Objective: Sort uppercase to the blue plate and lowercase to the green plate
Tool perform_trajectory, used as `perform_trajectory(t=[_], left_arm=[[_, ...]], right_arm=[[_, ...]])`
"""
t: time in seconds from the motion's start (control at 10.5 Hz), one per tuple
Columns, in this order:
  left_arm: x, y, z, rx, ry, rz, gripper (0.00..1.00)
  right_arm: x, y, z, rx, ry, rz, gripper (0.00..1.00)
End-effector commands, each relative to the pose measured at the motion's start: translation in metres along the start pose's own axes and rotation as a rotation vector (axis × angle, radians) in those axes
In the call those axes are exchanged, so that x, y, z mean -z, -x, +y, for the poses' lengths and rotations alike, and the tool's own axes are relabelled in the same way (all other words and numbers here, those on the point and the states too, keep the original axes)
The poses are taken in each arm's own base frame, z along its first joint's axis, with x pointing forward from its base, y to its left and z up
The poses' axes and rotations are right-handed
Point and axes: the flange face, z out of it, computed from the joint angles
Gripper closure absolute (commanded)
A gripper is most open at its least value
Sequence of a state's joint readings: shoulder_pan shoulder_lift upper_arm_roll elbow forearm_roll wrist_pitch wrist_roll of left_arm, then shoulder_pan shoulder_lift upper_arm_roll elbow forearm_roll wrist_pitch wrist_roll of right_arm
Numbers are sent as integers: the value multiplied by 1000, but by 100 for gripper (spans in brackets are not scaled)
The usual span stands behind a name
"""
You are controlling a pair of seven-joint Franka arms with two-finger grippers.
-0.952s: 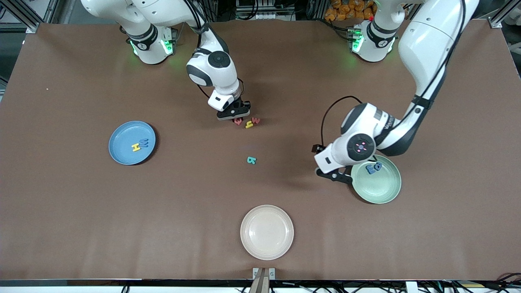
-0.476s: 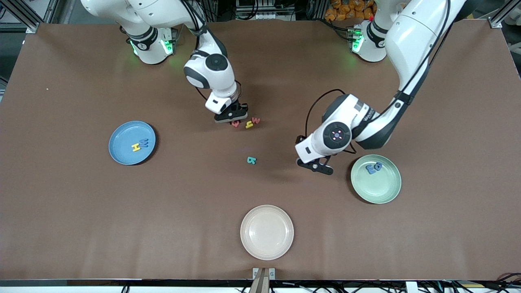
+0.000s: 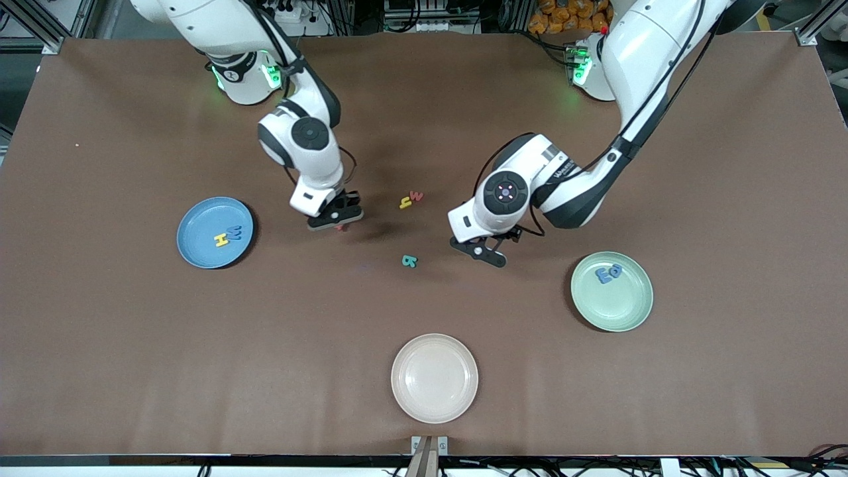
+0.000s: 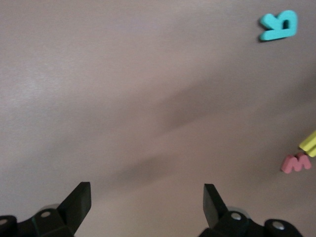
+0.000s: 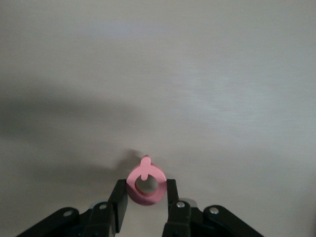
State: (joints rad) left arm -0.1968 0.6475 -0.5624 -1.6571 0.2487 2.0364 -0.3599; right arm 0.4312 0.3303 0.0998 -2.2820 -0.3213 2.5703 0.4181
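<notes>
My right gripper is shut on the red Q and hangs over bare table between the blue plate and the loose letters. The plate holds a yellow H and a blue W. My left gripper is open and empty, over the table beside the teal letter, toward the green plate. Two blue letters lie in that plate. A yellow hooked letter and a red w lie together on the table.
A cream plate sits empty near the table's front edge, nearer the camera than the teal letter. In the left wrist view the teal letter, the yellow letter and the red w show ahead of the open fingers.
My right gripper has carried the red Q away from the yellow and red letters, toward the blue plate. My left gripper has swung from the green plate toward the table's middle.
</notes>
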Motion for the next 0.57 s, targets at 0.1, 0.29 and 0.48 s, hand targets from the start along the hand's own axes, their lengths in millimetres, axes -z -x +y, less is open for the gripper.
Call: perform_trajectory(t=[0.1,0.29,0.48], left_arm=[[9,7,48,-72,-23,54,0],[-2,8,80,-152,-33,98,0],[-14,5,98,-271,-77,163,0]], right_arm=[[20,3,79,128,49,-86,68],[13,11,138,188,53,-138,68],[2,27,197,239,-1,-220,68]])
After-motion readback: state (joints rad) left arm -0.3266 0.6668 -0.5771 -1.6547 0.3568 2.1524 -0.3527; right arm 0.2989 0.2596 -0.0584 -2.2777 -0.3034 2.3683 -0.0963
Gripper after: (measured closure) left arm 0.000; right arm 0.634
